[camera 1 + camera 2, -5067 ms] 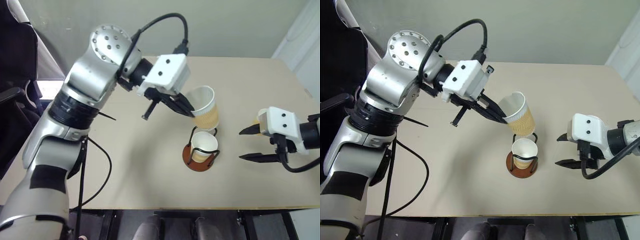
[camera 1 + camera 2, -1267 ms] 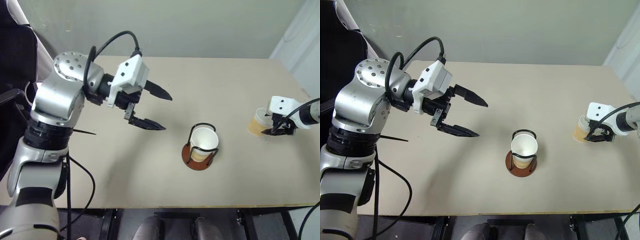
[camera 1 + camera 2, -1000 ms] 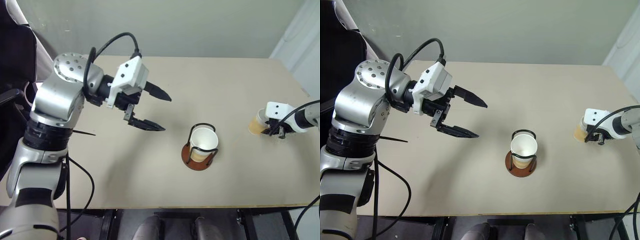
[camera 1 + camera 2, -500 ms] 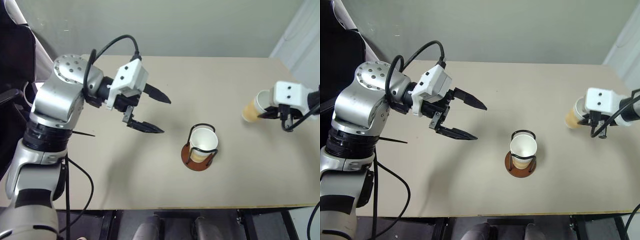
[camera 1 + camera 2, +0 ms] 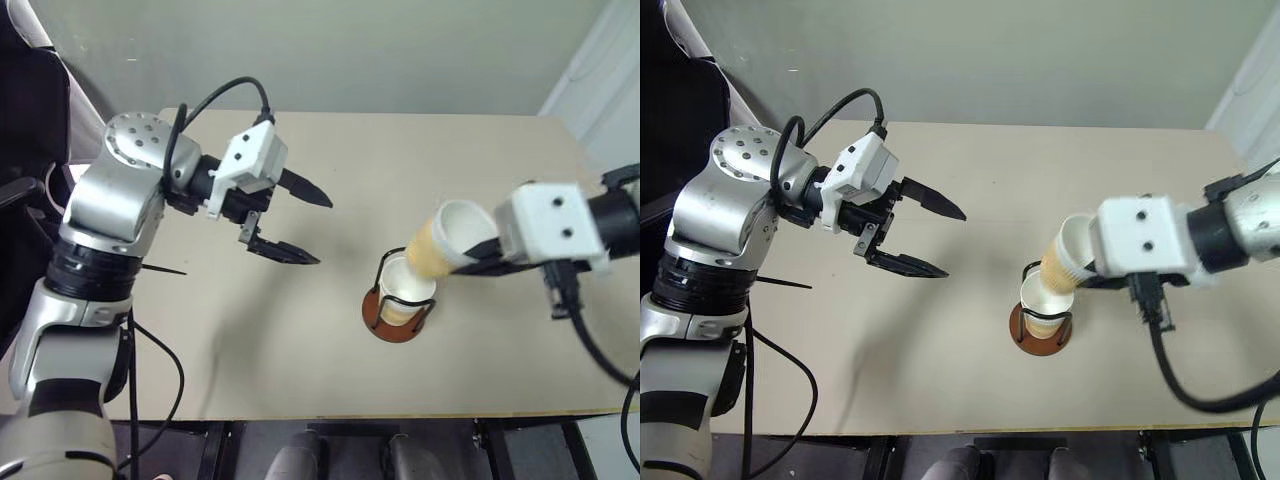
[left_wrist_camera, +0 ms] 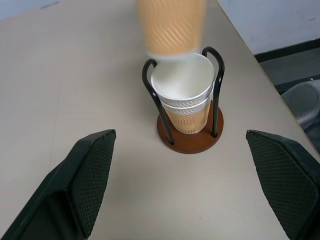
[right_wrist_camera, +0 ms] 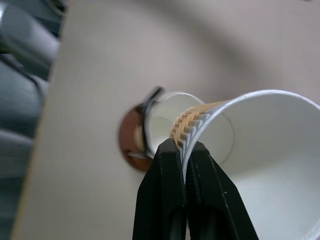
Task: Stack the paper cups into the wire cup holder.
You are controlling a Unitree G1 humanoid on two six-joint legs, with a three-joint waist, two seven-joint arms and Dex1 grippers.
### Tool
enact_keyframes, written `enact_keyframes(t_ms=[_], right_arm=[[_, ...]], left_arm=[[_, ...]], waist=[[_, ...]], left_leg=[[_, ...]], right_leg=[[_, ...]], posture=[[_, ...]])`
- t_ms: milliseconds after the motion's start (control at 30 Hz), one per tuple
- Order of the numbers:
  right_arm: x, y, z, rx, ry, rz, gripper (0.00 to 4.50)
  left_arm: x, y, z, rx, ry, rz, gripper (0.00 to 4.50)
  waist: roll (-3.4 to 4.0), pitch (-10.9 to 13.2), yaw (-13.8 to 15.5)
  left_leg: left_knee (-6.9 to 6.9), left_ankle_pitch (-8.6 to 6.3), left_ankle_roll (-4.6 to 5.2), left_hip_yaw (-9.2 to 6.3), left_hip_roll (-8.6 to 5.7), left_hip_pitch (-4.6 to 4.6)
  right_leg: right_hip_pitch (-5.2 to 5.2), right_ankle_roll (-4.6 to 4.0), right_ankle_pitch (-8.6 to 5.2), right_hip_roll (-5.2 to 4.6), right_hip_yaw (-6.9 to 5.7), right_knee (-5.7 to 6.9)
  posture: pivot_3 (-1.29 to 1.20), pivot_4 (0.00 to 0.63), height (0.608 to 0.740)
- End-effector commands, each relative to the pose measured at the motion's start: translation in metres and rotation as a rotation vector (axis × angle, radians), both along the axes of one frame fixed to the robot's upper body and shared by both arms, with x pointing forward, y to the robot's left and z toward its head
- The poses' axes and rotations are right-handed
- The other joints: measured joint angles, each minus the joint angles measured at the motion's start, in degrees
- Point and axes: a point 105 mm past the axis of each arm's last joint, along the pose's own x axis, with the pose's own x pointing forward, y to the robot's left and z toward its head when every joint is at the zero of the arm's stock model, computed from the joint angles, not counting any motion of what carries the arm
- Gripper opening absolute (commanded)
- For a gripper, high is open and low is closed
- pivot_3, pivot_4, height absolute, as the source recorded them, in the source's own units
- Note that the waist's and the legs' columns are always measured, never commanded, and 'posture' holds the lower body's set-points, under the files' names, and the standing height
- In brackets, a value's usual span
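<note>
Now 2 cups (image 6: 183, 102) in holder (image 6: 190, 137), 1 gripped (image 5: 448, 238)

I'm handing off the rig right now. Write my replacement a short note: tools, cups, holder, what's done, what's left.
Right tool: shut on the wall of the third paper cup, one finger inside, one outside. The cup is tilted, its bottom just above the stack.
Left tool: open, empty, hanging above the table off to the left of the holder.
Wire cup holder: upright near the table's middle, with two nested cups already in it.
Done: two of three cups stacked.
Left: bring the held cup upright over the stack, lower it between the wire loops, release and back off.
</note>
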Motion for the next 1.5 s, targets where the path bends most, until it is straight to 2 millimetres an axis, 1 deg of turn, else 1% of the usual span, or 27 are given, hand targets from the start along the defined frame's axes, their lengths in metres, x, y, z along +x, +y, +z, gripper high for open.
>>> enact_keyframes(t_ms=[33,267,567,667,700,733,833,967,1000,1067,1133,1167,1233,1300,1367,1400,1467,1500], right_arm=[[-0.001,0.005,-0.001,-0.005,-0.009,0.024,0.05],[0.008,0.009,-0.014,-0.035,-0.003,0.051,0.05],[0.017,0.006,-0.025,-0.080,-0.012,0.068,0.05],[0.017,0.010,-0.024,-0.051,-0.003,0.078,0.59],[0.017,0.013,-0.022,-0.024,-0.001,0.077,0.87],[0.017,0.016,-0.019,0.010,0.002,0.075,1.25],[0.019,0.025,-0.005,0.131,0.006,0.050,2.25],[0.030,0.026,0.015,0.288,-0.020,-0.031,2.25],[0.038,0.022,0.024,0.384,-0.023,-0.091,2.25],[0.050,0.010,0.032,0.504,-0.037,-0.193,2.25],[0.062,-0.008,0.029,0.579,-0.032,-0.316,2.25],[0.074,-0.026,0.022,0.621,-0.038,-0.426,2.25],[0.098,-0.074,0.001,0.671,-0.076,-0.672,2.25],[0.110,-0.108,-0.012,0.723,-0.128,-0.842,2.25],[0.119,-0.134,-0.019,0.788,-0.174,-0.972,2.25],[0.123,-0.149,-0.022,0.815,-0.219,-1.045,2.25],[0.130,-0.186,-0.028,0.924,-0.287,-1.238,2.25],[0.131,-0.205,-0.034,0.959,-0.326,-1.328,2.25]], left_arm=[[-0.004,0.000,0.007,0.012,-0.036,-0.027,4.50],[-0.005,0.002,0.006,0.013,-0.034,-0.023,4.50],[-0.006,0.003,0.006,0.018,-0.038,-0.014,4.50],[-0.007,0.003,0.005,0.019,-0.038,-0.012,4.50],[-0.007,0.003,0.005,0.019,-0.037,-0.012,4.50],[-0.007,0.003,0.005,0.019,-0.036,-0.012,4.50],[-0.007,0.003,0.003,0.014,-0.029,-0.008,4.50],[-0.007,0.003,0.001,-0.008,-0.017,0.009,4.50],[-0.007,0.001,0.001,-0.034,-0.014,0.023,4.50],[-0.006,0.001,0.001,-0.073,-0.016,0.048,4.50],[-0.006,-0.001,-0.001,-0.110,-0.014,0.073,4.50],[-0.006,-0.001,-0.002,-0.131,-0.013,0.088,4.50],[-0.001,-0.001,-0.004,-0.200,0.010,0.142,4.50],[0.010,0.003,-0.007,-0.257,0.015,0.227,4.50],[0.023,0.008,-0.010,-0.319,0.007,0.322,4.50],[0.031,0.012,-0.009,-0.377,0.009,0.385,4.50],[0.050,0.024,-0.012,-0.490,0.011,0.531,4.50],[0.058,0.032,-0.014,-0.568,0.053,0.612,4.50]], waist=[[0.00,0.00,0.00],[0.00,0.00,0.00],[0.00,0.00,0.00],[0.00,0.00,-0.03],[-0.01,0.00,-0.04],[-0.01,-0.01,-0.09],[0.00,0.00,-0.17],[-0.01,0.00,-0.11],[-0.02,-0.01,-0.11],[-0.03,-0.02,-0.09],[-0.05,-0.03,0.12],[-0.05,-0.03,0.17],[-0.09,-0.05,0.47],[-0.09,-0.05,0.78],[-0.07,-0.04,0.70],[-0.04,-0.05,0.58],[-0.04,-0.05,0.47],[-0.03,-0.05,0.40]], left_leg=[[0.00,0.00,0.00,0.00,0.00,0.00],[0.01,0.00,0.01,-0.01,0.00,0.00],[0.01,0.01,0.02,-0.01,0.00,0.00],[0.01,0.01,0.02,-0.01,0.01,0.00],[0.01,0.01,0.02,-0.01,0.01,0.00],[0.01,0.01,0.02,0.00,0.00,0.00],[0.02,0.01,0.03,0.01,0.01,0.01],[0.02,0.02,0.04,0.00,0.00,0.00],[0.02,0.02,0.04,0.00,0.00,-0.01],[0.03,0.02,0.04,0.00,0.01,0.01],[0.03,0.03,0.05,-0.01,0.00,0.01],[0.02,0.03,0.05,-0.03,0.00,0.03],[0.03,0.03,0.04,-0.06,0.01,0.04],[0.06,0.03,0.04,-0.08,0.00,0.13],[0.04,0.03,0.04,-0.02,-0.01,0.13],[0.01,0.03,0.03,0.05,-0.01,0.16],[0.00,0.05,0.01,0.14,0.00,0.26],[-0.01,0.06,-0.01,0.14,0.01,0.33]], right_leg=[[0.00,0.00,0.00,0.00,0.00,-0.01],[-0.01,0.00,0.00,0.00,0.00,-0.01],[-0.01,0.00,0.00,0.00,0.00,-0.01],[-0.01,0.00,0.00,0.00,0.00,-0.01],[-0.01,0.00,0.00,0.00,0.00,0.00],[-0.01,0.00,0.00,0.00,0.00,0.00],[-0.01,0.00,0.00,0.01,0.01,0.01],[-0.02,0.00,0.00,0.01,0.00,-0.01],[-0.02,0.00,0.00,0.01,0.00,-0.03],[0.02,0.00,0.00,0.02,0.00,-0.06],[0.02,0.00,0.00,0.01,-0.01,-0.06],[0.08,0.01,0.01,0.02,-0.04,-0.10],[0.14,0.02,0.01,0.02,-0.06,-0.16],[0.29,0.05,0.03,0.01,-0.07,-0.21],[0.21,0.10,0.07,-0.01,0.00,-0.14],[0.16,0.10,0.06,-0.01,0.04,-0.05],[0.12,0.08,0.05,-0.02,0.10,0.18],[0.14,0.07,0.05,-0.01,0.11,0.25]], posture=[[0.00,0.150,0.740],[0.00,0.150,0.740],[0.00,0.150,0.740],[0.00,0.150,0.740],[0.00,0.150,0.740],[0.00,0.150,0.740],[0.00,0.150,0.740],[0.00,0.150,0.740],[0.00,0.150,0.740],[0.00,0.150,0.740],[0.00,0.150,0.740],[0.00,0.150,0.740],[0.00,0.150,0.740],[0.00,0.150,0.740],[0.00,0.150,0.740],[0.00,0.150,0.740],[0.00,0.150,0.740],[0.00,0.150,0.740]])
